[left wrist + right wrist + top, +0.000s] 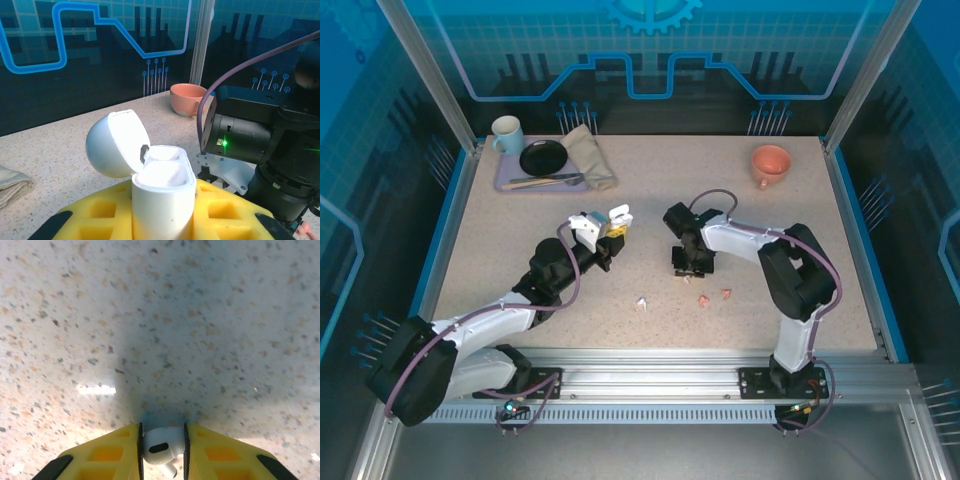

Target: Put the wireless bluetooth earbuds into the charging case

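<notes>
Left pincer (162,222) is clamped on the white charging case (162,192), held upright off the table (520,230) with the lid flipped wide open and both sockets showing. To the right of the case, the right pincer (161,452) points straight down, yellow fingers (107,455) pinching a white earbud (160,444) just above the speckled surface. On the near side of the case lies a second white earbud (642,302). Further right of that, two pink earbuds (705,299) sit close together.
</notes>
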Available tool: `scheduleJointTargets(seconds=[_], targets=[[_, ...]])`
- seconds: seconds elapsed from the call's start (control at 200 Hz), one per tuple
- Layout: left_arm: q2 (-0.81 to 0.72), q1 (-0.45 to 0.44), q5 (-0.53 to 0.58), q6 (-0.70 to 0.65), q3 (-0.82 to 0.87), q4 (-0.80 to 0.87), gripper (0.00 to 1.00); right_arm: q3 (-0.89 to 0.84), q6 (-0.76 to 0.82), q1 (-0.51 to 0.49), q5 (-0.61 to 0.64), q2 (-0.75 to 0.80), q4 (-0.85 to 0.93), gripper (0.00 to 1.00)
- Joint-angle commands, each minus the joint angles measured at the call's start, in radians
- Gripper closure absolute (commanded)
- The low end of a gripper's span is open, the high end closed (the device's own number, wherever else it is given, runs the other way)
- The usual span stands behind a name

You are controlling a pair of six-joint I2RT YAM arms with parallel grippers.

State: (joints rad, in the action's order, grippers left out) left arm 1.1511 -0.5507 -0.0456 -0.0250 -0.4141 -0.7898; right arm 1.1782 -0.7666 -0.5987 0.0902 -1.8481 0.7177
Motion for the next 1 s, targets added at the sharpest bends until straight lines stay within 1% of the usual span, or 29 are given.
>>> scheduleJointTargets(seconds=[0.0, 0.285, 0.6, 0.8, 0.995], targets=[[-0.005, 0.007, -0.028, 0.013, -0.038, -0.01, 1.0, -0.021, 0.004, 0.013, 0.022, 0.073, -0.01, 0.75], [-0.008, 0.008, -0.055, 0.01, -0.049, 0.005, 1.0, -0.041, 0.013, 0.013, 0.026, 0.27, -0.068, 0.74], [-0.023, 0.007, -0.099, 0.025, -0.07, 0.002, 1.0, 0.024, 0.058, 0.011, 0.026, 0.514, -0.142, 0.73], [-0.007, 0.007, -0.118, 0.052, -0.096, -0.013, 1.0, 0.056, 0.079, 0.001, 0.005, 0.625, -0.288, 0.72], [0.022, 0.005, -0.122, 0.084, -0.137, -0.039, 1.0, 0.066, 0.09, -0.029, -0.001, 0.677, -0.452, 0.71]])
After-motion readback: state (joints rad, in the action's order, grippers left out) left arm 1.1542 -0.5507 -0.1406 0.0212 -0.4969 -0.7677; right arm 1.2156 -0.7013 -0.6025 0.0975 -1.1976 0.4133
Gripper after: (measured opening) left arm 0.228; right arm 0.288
